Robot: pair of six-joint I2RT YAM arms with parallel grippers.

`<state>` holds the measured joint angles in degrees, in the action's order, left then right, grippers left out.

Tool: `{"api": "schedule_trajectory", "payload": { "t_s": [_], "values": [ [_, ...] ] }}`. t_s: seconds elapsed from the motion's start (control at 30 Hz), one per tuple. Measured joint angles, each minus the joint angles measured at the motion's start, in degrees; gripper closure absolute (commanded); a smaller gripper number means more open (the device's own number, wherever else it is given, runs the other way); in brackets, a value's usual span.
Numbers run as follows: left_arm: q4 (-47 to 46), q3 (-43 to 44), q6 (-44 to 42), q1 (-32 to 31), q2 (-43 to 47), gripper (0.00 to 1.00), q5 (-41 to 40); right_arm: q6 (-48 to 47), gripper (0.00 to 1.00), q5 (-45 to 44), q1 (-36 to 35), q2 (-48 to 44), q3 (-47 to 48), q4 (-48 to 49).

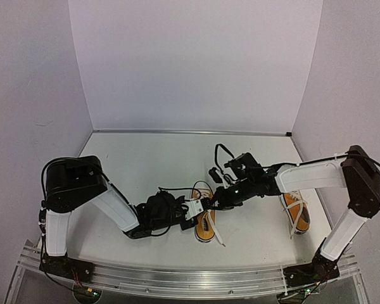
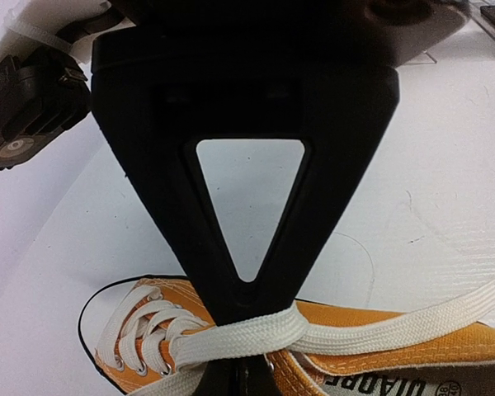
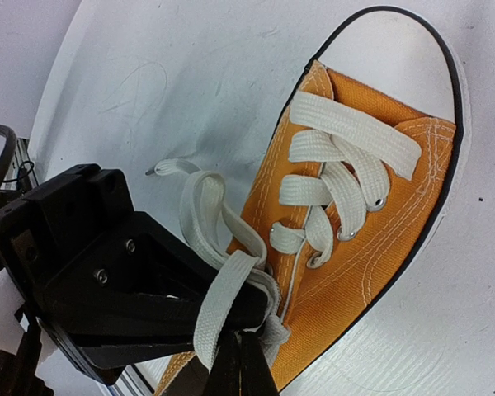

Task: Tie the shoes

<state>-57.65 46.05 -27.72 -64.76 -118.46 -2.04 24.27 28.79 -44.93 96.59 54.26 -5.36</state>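
One orange shoe [image 1: 204,227] lies mid-table, toe cap toward the far edge. The second shoe [image 1: 297,214] lies to the right, under the right arm. My left gripper [image 1: 199,208] and right gripper [image 1: 210,204] meet tip to tip over the middle shoe's tongue. In the left wrist view my left gripper [image 2: 235,379] is shut, and a white lace [image 2: 256,334] crosses the right gripper's black tip above the shoe [image 2: 412,330]. In the right wrist view my right gripper [image 3: 239,367] is shut on the lace [image 3: 223,305] beside the shoe [image 3: 371,247]. A lace loop lies over the left gripper's finger.
A loose lace end [image 1: 219,239] trails from the middle shoe toward the near edge. White walls close in the table at the back and sides. An aluminium rail [image 1: 190,275] runs along the near edge. A black cable [image 1: 221,152] loops above the right wrist.
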Motion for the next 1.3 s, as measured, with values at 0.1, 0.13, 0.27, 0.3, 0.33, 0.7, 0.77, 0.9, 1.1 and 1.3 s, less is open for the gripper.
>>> {"api": "schedule_trajectory", "payload": {
  "t_s": [0.1, 0.13, 0.27, 0.3, 0.33, 0.7, 0.77, 0.9, 1.1, 1.3],
  "values": [
    [1.06, 0.03, -0.69, -0.26, 0.7, 0.91, -0.98, 0.0, 1.0, -0.65, -0.04, -0.39, 0.0, -0.05],
    [1.61, 0.03, -0.89, -0.35, 1.1, 0.89, -1.28, 0.0, 1.0, -0.93, -0.07, -0.61, 0.0, -0.05],
    [5.38, -0.05, -1.19, -0.49, 3.72, 0.82, -1.94, -0.02, 1.0, -2.09, -0.04, -1.72, 0.0, 0.03],
    [6.28, -0.23, -1.13, -0.54, 4.57, 0.79, -2.03, -0.02, 1.0, -2.26, -0.04, -1.86, 0.0, 0.08],
    [7.04, -0.54, -1.1, -0.57, 5.49, 0.78, -2.12, -0.02, 1.0, -2.39, -0.04, -1.9, 0.0, 0.13],
    [16.67, -2.55, -1.04, -0.97, 11.72, 0.74, -0.83, -0.18, 1.0, -2.67, -0.04, -1.9, 0.0, 0.19],
    [17.93, -3.72, -0.86, -0.97, 12.89, 0.73, -0.53, -0.2, 1.0, -2.72, -0.04, -1.9, -0.01, 0.19],
    [20.52, -5.61, 0.49, -0.67, 16.42, 0.67, 0.79, -0.2, 1.0, -2.88, -0.04, -1.93, -0.05, 0.19],
    [22.38, -5.65, 5.78, 3.46, 21.2, 0.58, 6.77, -0.22, 1.0, -3.35, -0.04, -2.6, -0.53, 0.23],
    [25.52, -5.64, 8.56, 10.65, 22.41, 0.51, 11.55, -0.22, 1.0, -3.64, -0.04, -2.73, -0.92, 0.23]
  ]
}}
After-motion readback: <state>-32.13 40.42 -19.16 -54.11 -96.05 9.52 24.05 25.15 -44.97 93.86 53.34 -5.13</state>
